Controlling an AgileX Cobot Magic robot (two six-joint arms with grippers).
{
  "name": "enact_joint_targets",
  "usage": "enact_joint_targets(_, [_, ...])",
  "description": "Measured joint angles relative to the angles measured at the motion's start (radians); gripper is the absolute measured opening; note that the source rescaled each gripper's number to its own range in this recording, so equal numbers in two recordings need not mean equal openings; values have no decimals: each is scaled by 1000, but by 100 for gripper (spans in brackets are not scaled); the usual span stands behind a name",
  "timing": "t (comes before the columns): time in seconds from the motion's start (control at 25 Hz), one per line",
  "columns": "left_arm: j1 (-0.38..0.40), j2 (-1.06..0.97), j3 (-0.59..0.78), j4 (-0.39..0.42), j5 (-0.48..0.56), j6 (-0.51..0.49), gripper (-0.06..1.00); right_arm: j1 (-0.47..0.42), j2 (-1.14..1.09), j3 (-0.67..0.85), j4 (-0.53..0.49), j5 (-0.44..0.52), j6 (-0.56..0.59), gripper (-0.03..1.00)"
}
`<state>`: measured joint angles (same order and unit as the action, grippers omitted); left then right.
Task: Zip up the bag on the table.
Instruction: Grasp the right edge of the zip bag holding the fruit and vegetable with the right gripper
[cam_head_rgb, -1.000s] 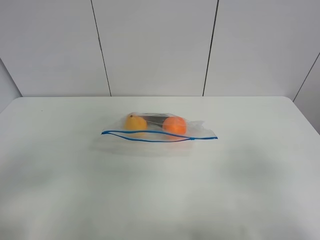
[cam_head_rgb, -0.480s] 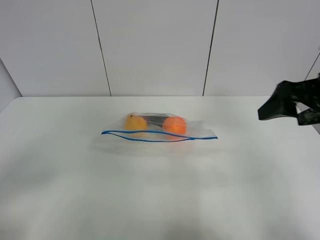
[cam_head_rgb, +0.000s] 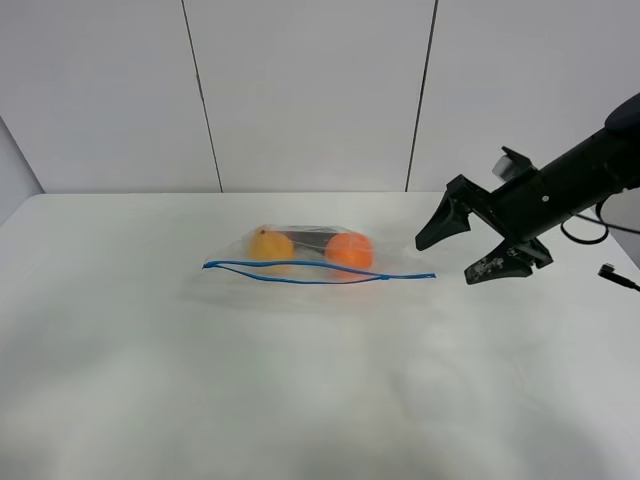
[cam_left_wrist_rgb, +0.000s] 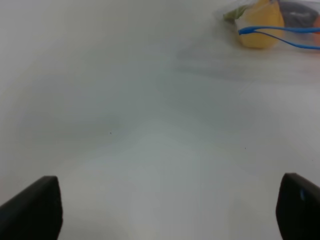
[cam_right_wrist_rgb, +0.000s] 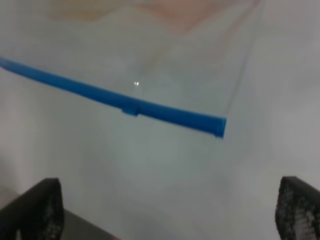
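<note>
The clear bag (cam_head_rgb: 315, 256) lies in the middle of the white table (cam_head_rgb: 300, 390). Its blue seal strip (cam_head_rgb: 320, 274) faces the front, and a yellow fruit (cam_head_rgb: 270, 245) and an orange fruit (cam_head_rgb: 349, 250) show inside. The strip's two lines stand apart along the left and middle and meet near the right end. My right gripper (cam_head_rgb: 445, 262) is open, just right of the bag's right corner and low over the table. The right wrist view shows the strip's end (cam_right_wrist_rgb: 217, 126) ahead of the open gripper (cam_right_wrist_rgb: 167, 207). My left gripper (cam_left_wrist_rgb: 165, 210) is open and empty, with the bag's left end (cam_left_wrist_rgb: 272, 25) far ahead.
A grey panelled wall (cam_head_rgb: 310, 90) rises behind the table's back edge. The right arm (cam_head_rgb: 580, 170) reaches in from the right edge, with a cable (cam_head_rgb: 610, 272) by it. White tabletop spreads in front of the bag and to its left.
The right arm has come in from the right edge and moved left and down to the bag's right corner. The bag has not moved.
</note>
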<state>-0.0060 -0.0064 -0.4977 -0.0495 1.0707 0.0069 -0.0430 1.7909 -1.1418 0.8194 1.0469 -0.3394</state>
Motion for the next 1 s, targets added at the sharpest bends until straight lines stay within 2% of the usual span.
enact_joint_targets(0.16, [0,0,0,0,0,0,99,-41,112,0,126,42,-87,91])
enact_joint_targets(0.28, [0,0,0,0,0,0,99,-45,175,0,211,65,-130,86])
enact_joint_targets(0.4, [0,0,0,0,0,0,99,-42,219,-1,252,108,-158,81])
enact_joint_targets(0.52, [0,0,0,0,0,0,99,-42,245,-1,264,128,-165,70])
enact_joint_targets(0.68, [0,0,0,0,0,0,99,-42,249,-1,279,128,-165,51])
enact_joint_targets(1.0, [0,0,0,0,0,0,99,-42,249,-1,303,125,-165,31])
